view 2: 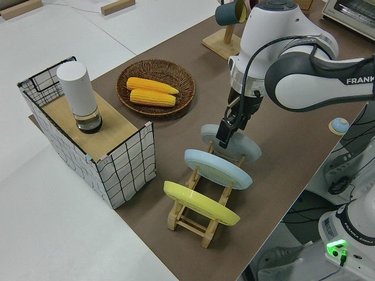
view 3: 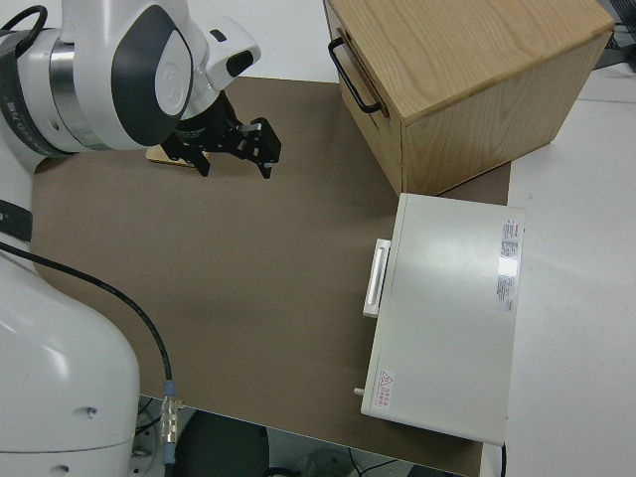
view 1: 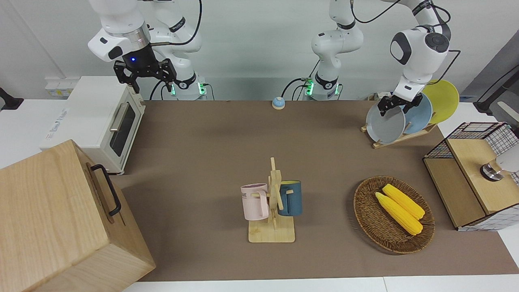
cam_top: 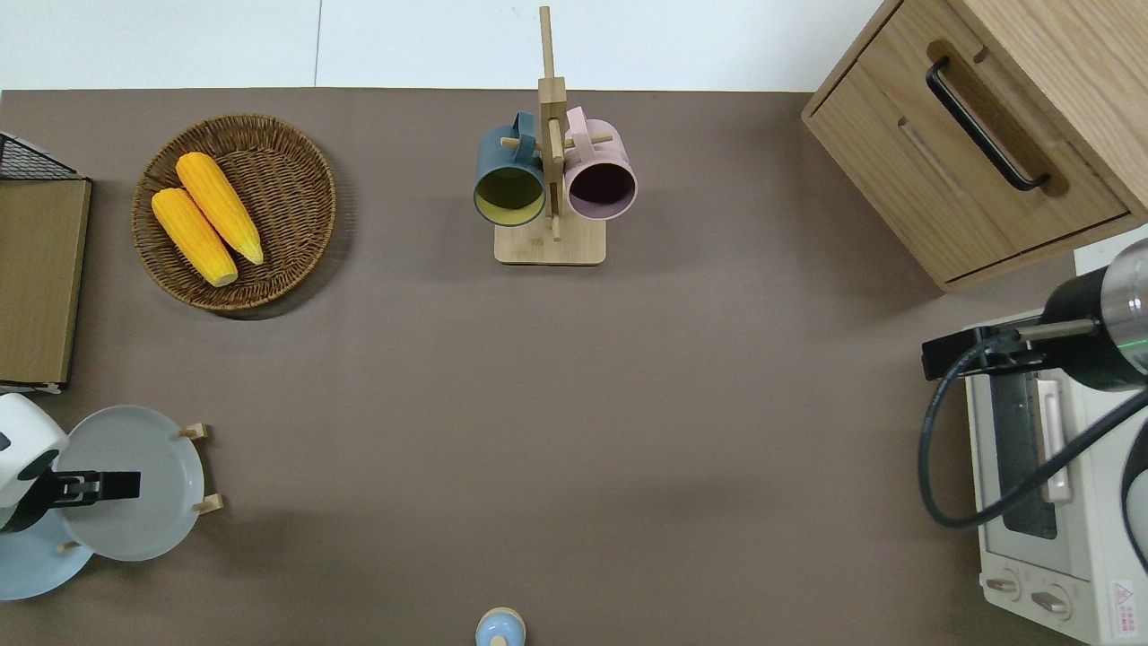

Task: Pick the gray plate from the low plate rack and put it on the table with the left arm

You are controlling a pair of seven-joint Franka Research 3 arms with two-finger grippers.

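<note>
Left gripper [view 1: 396, 106] has its jaws open around the gray plate's [view 1: 387, 126] upper rim in the low plate rack [view 1: 399, 138] (right arm parked), so close them and lift straight along the pegs, clearing the sky-blue plate [view 1: 419, 115].

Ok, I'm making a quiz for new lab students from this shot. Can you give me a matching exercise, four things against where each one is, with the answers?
Things:
1. gray plate
2. corn cobs
3. pink mug
4. yellow plate

Places:
A. in the wicker basket
B. hanging on the wooden mug stand
C. in the low plate rack, rim between the left gripper's fingers
D. in the same rack, the plate nearest the robots

Pairs: 1-C, 2-A, 3-B, 4-D
</note>
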